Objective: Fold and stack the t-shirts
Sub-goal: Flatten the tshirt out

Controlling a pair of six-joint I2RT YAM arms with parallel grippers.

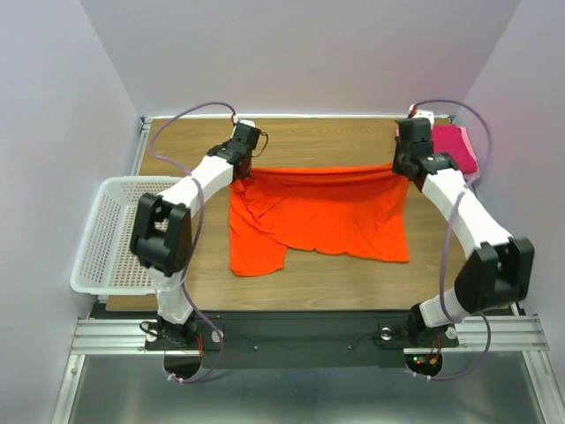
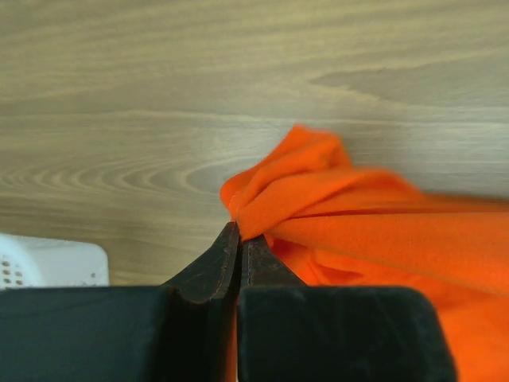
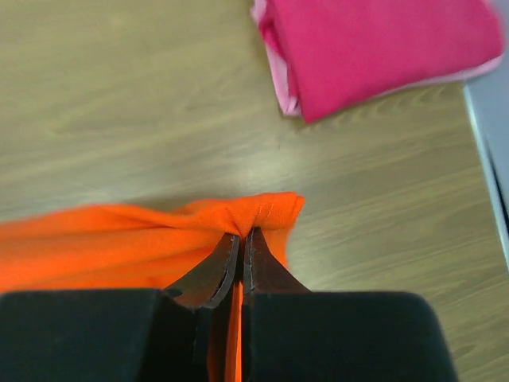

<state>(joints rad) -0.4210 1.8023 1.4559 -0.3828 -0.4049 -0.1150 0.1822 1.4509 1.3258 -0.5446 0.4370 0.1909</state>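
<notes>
The left gripper [image 2: 238, 239] pinches a bunched far corner of the orange t-shirt [image 1: 318, 216], its jaws apparently pressed together. The right gripper [image 3: 241, 239] clamps the other far corner. Between the 2, the shirt's edge stretches taut across the table [image 1: 335, 141]. The magenta t-shirt [image 1: 455, 146] lies folded at the far right corner.

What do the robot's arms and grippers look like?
The left arm and right arm are white tubular links with chunky black joints, each trailed by a thin lilac cable. The left gripper and right gripper each have two black fingers tapering to points.
</notes>
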